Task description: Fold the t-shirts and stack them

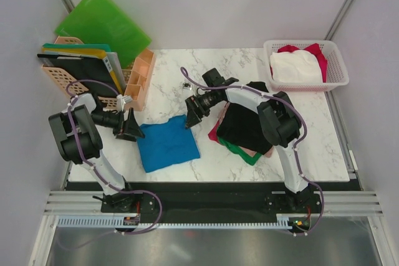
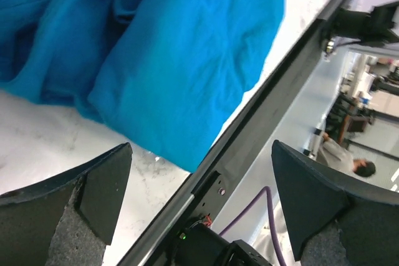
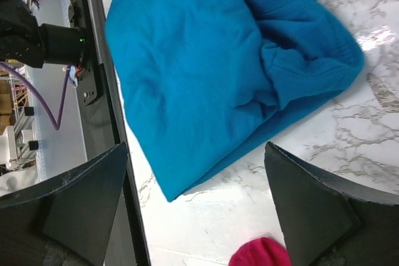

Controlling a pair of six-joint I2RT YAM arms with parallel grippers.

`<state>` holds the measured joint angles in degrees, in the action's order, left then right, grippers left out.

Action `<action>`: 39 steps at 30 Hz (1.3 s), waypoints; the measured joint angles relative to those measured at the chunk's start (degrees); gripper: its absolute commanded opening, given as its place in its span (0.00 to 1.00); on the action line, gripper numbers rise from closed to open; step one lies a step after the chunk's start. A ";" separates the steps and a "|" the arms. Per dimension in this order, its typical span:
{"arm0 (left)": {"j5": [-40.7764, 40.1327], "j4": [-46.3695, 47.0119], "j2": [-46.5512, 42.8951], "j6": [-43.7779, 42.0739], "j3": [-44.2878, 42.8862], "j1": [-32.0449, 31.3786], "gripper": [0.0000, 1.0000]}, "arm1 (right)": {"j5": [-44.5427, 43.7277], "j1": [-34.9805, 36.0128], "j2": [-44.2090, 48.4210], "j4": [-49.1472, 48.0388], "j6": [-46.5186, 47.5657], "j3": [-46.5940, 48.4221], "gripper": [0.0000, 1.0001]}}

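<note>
Both our grippers are spread wide and hold nothing: the left gripper [image 1: 132, 126] is just off the blue t-shirt's [image 1: 167, 144] left edge, and the right gripper [image 1: 190, 114] is at its far right corner. The shirt lies rumpled (soft, light and limp, we judge), so we would pinch a hem corner. Its near edge lies close to the table's front rail [image 1: 212, 185] and the stack of folded t-shirts [image 1: 243, 127] is close on its right, so the open marble beyond its far side gives us the most room.
</note>
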<state>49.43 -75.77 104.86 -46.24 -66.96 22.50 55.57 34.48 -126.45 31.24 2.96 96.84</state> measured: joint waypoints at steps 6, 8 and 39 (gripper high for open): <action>-6.32 5.03 -3.93 8.39 0.74 0.44 1.00 | -2.71 -0.63 -1.77 -0.28 0.02 1.66 0.98; -7.69 5.99 -4.09 10.34 0.94 0.57 1.00 | -3.45 -0.76 -1.77 -0.68 0.02 1.66 0.98; -5.40 15.37 3.65 20.65 2.05 -7.63 1.00 | 1.05 -1.03 -5.73 -18.95 -5.99 -3.02 0.98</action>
<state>44.03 -60.40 108.51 -25.58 -64.90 14.87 56.62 33.45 -132.18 12.29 -3.03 93.82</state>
